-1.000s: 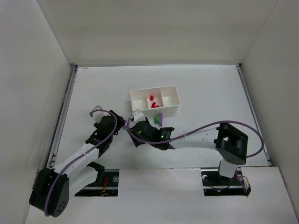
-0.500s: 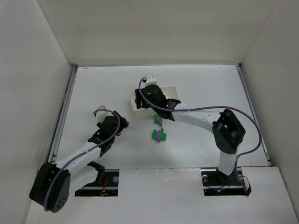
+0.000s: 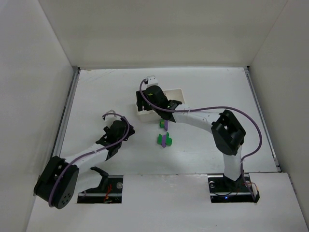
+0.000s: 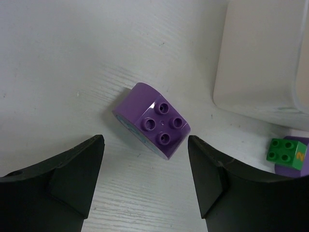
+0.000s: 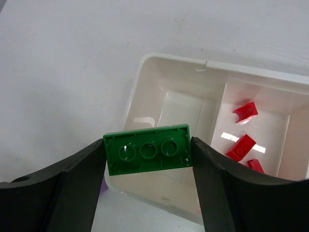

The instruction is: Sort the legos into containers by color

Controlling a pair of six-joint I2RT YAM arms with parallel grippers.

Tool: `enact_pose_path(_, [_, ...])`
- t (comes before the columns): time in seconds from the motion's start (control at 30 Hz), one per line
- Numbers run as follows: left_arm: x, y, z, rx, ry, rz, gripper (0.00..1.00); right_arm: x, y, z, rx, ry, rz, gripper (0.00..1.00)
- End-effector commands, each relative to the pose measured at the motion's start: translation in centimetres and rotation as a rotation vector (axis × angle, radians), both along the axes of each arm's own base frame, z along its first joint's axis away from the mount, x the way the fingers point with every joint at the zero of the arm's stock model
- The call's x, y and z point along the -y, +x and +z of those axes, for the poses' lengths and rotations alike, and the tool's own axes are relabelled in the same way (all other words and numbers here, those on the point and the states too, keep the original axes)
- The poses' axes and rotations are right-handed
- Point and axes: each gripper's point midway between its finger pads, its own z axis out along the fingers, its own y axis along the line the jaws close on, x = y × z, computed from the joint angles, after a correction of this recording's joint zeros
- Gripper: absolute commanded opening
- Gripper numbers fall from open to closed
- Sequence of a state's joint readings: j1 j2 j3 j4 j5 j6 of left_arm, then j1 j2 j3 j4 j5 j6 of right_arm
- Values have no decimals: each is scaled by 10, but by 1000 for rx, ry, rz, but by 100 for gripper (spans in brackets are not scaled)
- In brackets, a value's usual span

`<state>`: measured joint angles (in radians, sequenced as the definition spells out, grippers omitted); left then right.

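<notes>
- Legos, nearest first: we log a purple rounded brick, four studs up, lying on the white table at the centre of the left wrist view, just beyond the tips of the left gripper.
- Left gripper's fingers are spread wide. The brick sits opposite the gap and touches neither finger.
- Lower right of that view: a small green cube sits on a purple piece, close to the outer wall of the white tray.
- Centre of the top view: we see a lower green-and-purple cluster and an upper cluster loose on the table, one directly above the other in the frame. The upper one lies just below the tray.
- Right gripper is clamped on a green plate, one finger against each short end. The plate's hollow underside, with three round sockets, faces the wrist camera.
- In the right wrist view the plate overlaps the left wall of the tray's leftmost compartment. We cannot tell its height above the tray.
- In the top view the right gripper covers the tray's left end.
- Right of centre in the right wrist view, the next compartment holds three red bricks. The lower two lie close together; we cannot tell whether they touch.
</notes>
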<state>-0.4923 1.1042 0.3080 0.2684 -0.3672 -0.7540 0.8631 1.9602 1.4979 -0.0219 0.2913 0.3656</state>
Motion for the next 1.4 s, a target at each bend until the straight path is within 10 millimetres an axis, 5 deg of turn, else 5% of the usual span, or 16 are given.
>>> enact_pose_path(0.0, [8, 17, 19, 71, 2, -15, 68, -8, 11, 30, 48, 66, -6, 75])
enact_pose_path(0.37, [9, 24, 14, 58, 60, -9, 68, 9, 5, 38, 57, 80, -23, 79])
enact_pose_path(0.57, [8, 29, 16, 67, 99, -3, 68, 39, -21, 51, 85, 123, -40, 79])
enact_pose_path(0.83, [-2, 34, 7, 42, 185, 20, 67, 80, -58, 41, 73, 155, -53, 81])
enact_pose_path(0.93, [-7, 32, -1, 21, 203, 27, 59, 91, -69, 41, 76, 158, -53, 81])
enact_pose_path(1.1, [-4, 28, 9, 47, 190, 23, 26, 116, -81, 46, 97, 179, -72, 81])
enact_pose_path(1.23, [-2, 15, 29, 86, 205, 7, 19, 138, -85, 50, 115, 194, -98, 81])
enact_pose_path(1.37, [9, 5, 72, 169, 190, -23, 17, 163, -85, 58, 148, 246, -155, 81])
